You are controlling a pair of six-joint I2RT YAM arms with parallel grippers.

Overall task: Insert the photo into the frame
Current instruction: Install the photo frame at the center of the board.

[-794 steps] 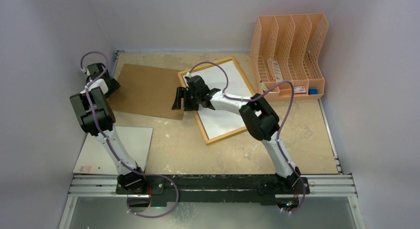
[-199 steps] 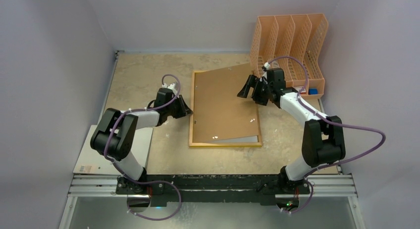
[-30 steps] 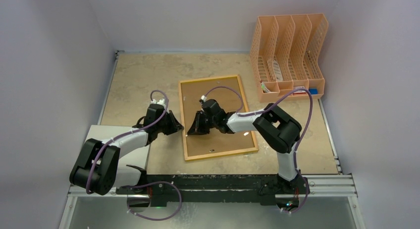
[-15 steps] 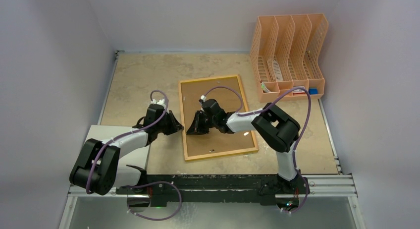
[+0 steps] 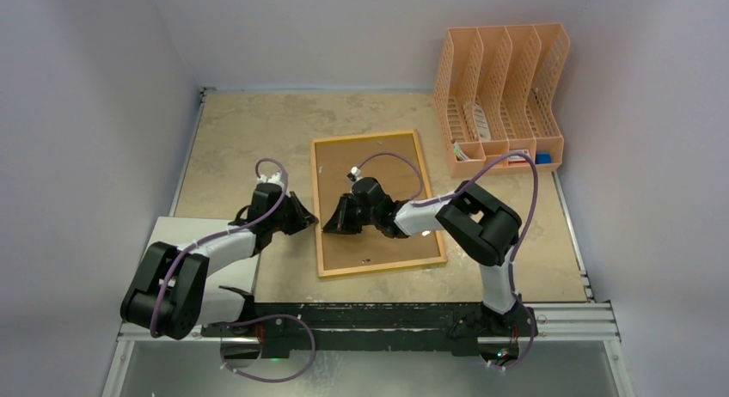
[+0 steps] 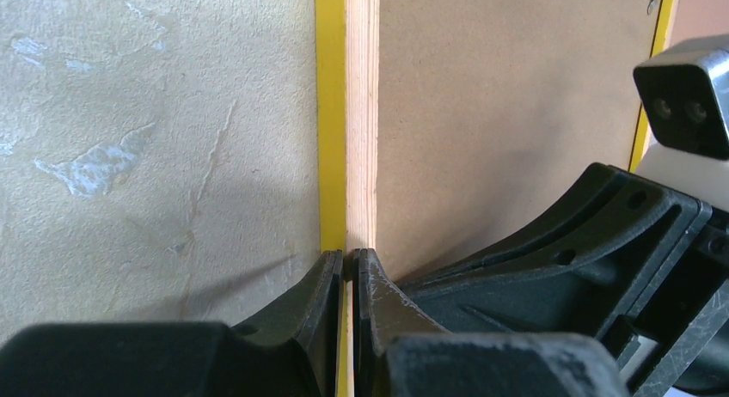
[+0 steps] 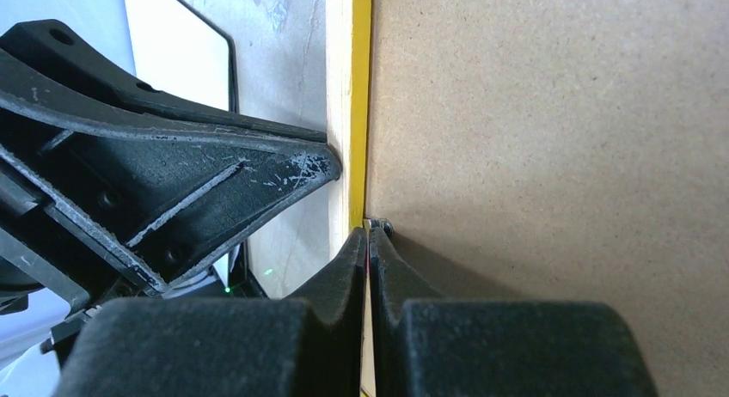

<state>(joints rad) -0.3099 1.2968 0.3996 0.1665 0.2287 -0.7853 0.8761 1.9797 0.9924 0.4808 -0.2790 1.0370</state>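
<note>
Both pincers are closed, gripping nothing: left gripper (image 6: 347,261) tips press the frame (image 6: 361,113) left rail from outside; right gripper (image 7: 368,235) tips at inner seam w/ backing board (image 7: 533,156), by small metal tab (image 7: 381,225). Frame lies centre of top view, long axis up-down; photo not visible.

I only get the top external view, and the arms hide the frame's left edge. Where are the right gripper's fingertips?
Observer: The right gripper, shut, has its tips at the seam between the frame's left rail and the brown backing board, beside a small metal tab.
Operator: And the left gripper?
Observer: The left gripper, all but shut, has its tips against that rail's outer side, facing the right gripper.
</note>
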